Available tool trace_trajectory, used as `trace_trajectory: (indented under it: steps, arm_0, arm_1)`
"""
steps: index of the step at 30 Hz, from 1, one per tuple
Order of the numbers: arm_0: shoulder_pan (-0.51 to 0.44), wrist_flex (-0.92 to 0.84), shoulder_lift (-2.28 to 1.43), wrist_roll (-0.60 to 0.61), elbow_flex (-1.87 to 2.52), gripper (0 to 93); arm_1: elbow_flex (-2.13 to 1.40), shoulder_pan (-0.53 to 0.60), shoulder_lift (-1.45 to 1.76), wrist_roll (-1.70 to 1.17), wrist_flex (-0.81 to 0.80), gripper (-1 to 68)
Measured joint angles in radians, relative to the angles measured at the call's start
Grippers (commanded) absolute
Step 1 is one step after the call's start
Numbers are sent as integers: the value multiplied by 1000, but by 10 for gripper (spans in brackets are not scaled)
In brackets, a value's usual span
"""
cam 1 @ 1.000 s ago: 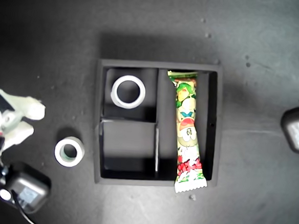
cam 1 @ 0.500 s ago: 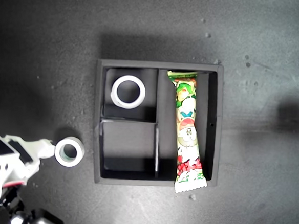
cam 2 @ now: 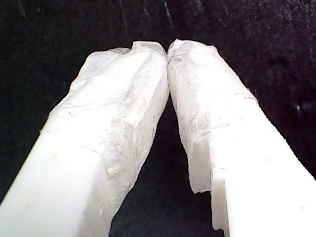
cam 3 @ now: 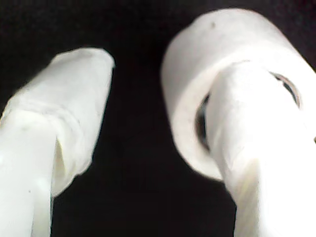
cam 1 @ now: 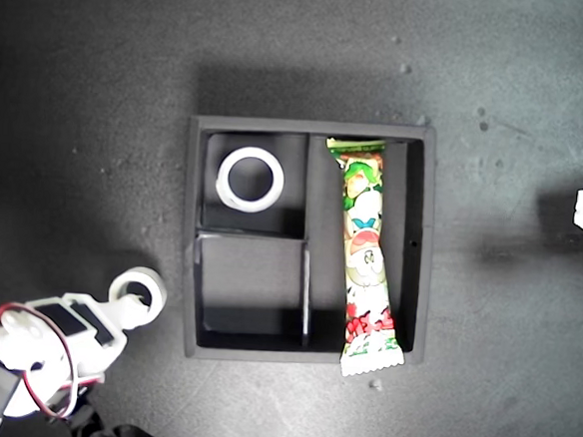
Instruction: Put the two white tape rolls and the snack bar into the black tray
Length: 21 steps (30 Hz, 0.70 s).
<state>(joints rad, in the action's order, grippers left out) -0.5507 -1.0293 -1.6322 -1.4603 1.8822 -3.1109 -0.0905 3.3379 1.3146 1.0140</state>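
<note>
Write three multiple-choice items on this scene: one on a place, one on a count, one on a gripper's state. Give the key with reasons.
1. Where does the snack bar lie?
A. In the black tray's long compartment
B. Outside the tray
C. In a small compartment

2. How many tape rolls are inside the tray?
A. None
B. One
C. Two

3. How does my second gripper stand?
A. Shut on nothing
B. Open, one finger in the smaller tape roll's hole
C. Out of view

Key: A, the bar fills the long slot; B, only the wider tape roll is inside; B, the jaws stand apart.
</note>
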Motion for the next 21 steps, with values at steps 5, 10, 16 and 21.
trace_trajectory:
  steps: [5, 10, 16, 21]
  arm_0:
    - [28, 14, 71, 0, -37, 156]
    - [32, -2, 179, 0, -120, 155]
    - [35, -193, 190, -25, -207, 155]
    - [49, -278, 192, -25, -227, 157]
  arm_1:
    - [0, 0, 0, 0, 2, -4]
    - [0, 0, 0, 0, 20, -4]
    - [0, 28, 0, 0, 0, -4]
    - [0, 44, 0, 0, -14, -4]
